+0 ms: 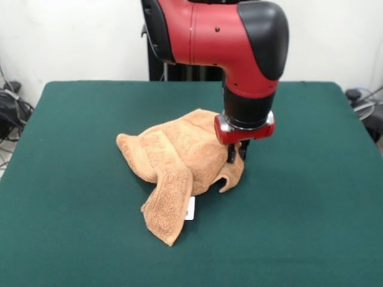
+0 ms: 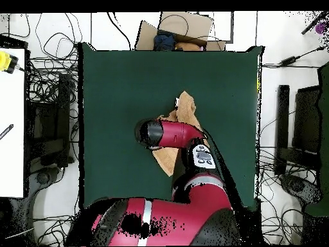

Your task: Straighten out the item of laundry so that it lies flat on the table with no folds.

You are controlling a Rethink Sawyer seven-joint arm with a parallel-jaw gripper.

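Front and overhead views. We see the orange-tan towel lying crumpled near the middle of the dark green tabletop, bunched into a low mound with several folds. One folded strip runs toward the camera in the front view, and a small white tag shows at its edge. The red and black arm comes down over the towel's far right part; its hand sits at the cloth, the dark fingertips close together where they meet the fabric, though we cannot tell whether they pinch it. From overhead, the arm covers most of the towel
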